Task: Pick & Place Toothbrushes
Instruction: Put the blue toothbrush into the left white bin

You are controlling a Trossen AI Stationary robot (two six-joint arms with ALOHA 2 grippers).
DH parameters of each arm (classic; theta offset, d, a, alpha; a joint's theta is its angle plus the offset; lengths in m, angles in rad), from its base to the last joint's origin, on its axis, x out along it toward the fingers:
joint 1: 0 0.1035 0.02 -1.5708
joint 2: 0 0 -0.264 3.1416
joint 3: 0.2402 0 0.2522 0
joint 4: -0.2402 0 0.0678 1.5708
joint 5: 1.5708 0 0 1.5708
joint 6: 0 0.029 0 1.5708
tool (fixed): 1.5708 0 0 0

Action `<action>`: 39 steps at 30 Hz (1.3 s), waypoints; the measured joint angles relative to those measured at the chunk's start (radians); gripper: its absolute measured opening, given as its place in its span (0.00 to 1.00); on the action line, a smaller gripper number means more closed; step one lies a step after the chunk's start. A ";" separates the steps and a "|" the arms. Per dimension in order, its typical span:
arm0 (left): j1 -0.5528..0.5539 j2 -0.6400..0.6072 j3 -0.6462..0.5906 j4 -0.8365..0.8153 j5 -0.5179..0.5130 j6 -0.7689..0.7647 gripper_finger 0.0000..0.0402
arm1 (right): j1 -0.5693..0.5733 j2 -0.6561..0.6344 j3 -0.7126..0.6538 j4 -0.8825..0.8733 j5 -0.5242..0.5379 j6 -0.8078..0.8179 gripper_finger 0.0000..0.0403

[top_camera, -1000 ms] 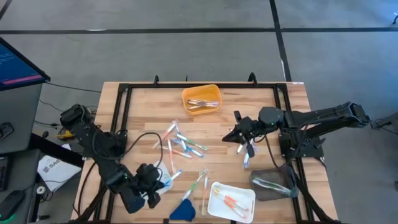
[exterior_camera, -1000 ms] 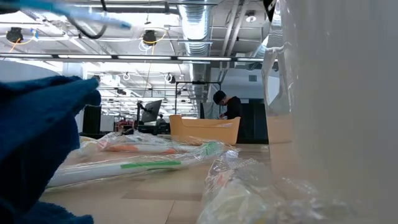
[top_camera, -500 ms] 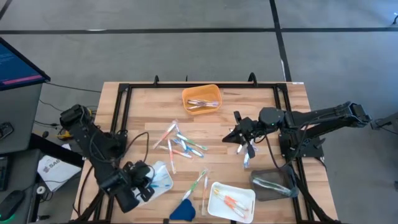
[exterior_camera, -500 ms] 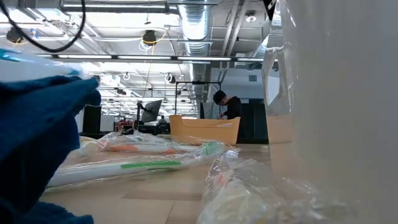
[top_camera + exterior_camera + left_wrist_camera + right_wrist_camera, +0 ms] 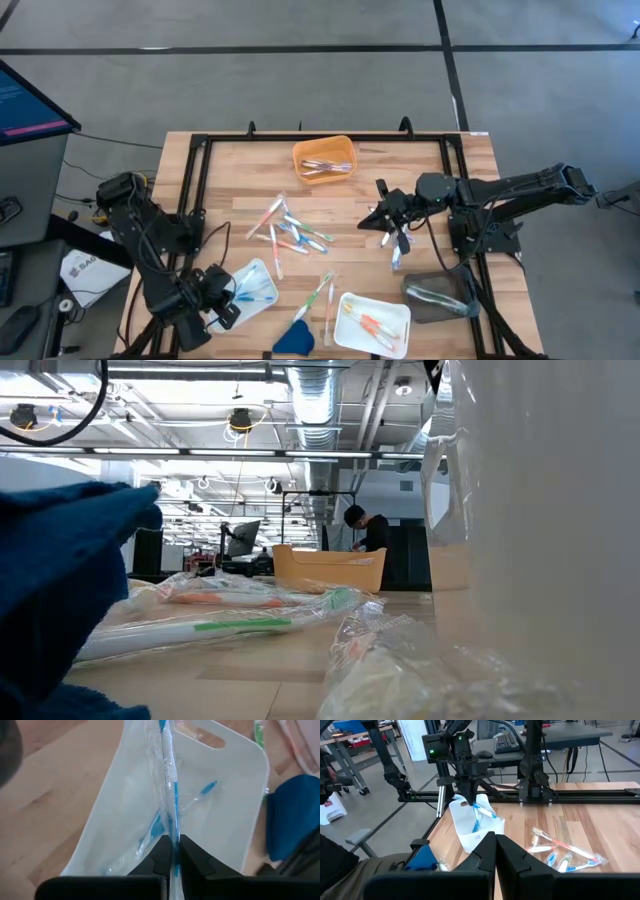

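Observation:
My left gripper [image 5: 218,300] [image 5: 172,841] is at the near left of the table, by the left end of a pale tray [image 5: 262,272] [image 5: 225,815], shut on a wrapped blue toothbrush [image 5: 167,780]. More blue toothbrushes [image 5: 204,790] lie in that tray. Loose toothbrushes [image 5: 290,232] lie flat in a heap mid-table. My right gripper [image 5: 382,217] [image 5: 490,841] waits right of centre, shut, with nothing showing between its fingers. A wrapped toothbrush [image 5: 396,252] lies just near of it. My left gripper pinches the blue toothbrush in its clear wrapper [image 5: 173,827] between the two fingertips, at one end. The fingers lie along it, coming from the table's near left. The toothbrush sticks out past the fingertips over the pale tray; I cannot tell whether its far end touches the tray.
An orange tray [image 5: 323,158] with toothbrushes stands at the far middle, a white tray [image 5: 372,322] and a grey tray [image 5: 440,298] at the near right. A dark-blue wedge [image 5: 293,338] [image 5: 292,815] lies near the pale tray. A black frame [image 5: 190,180] borders the table.
My left gripper has drawn back toward the table's left edge, from over the pale tray to its left end, uncovering the tray. It has stayed shut on the blue toothbrush, which has left the low view.

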 joint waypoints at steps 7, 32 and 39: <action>0.022 0.025 0.000 0.000 0.003 0.042 0.02 | 0.000 0.000 0.000 -0.010 0.000 0.000 0.00; 0.045 0.148 0.000 0.037 0.064 0.063 0.04 | 0.000 0.000 0.000 -0.046 0.000 0.001 0.00; 0.080 0.184 0.000 0.048 0.109 0.107 0.05 | 0.000 0.000 0.000 -0.048 0.000 0.001 0.00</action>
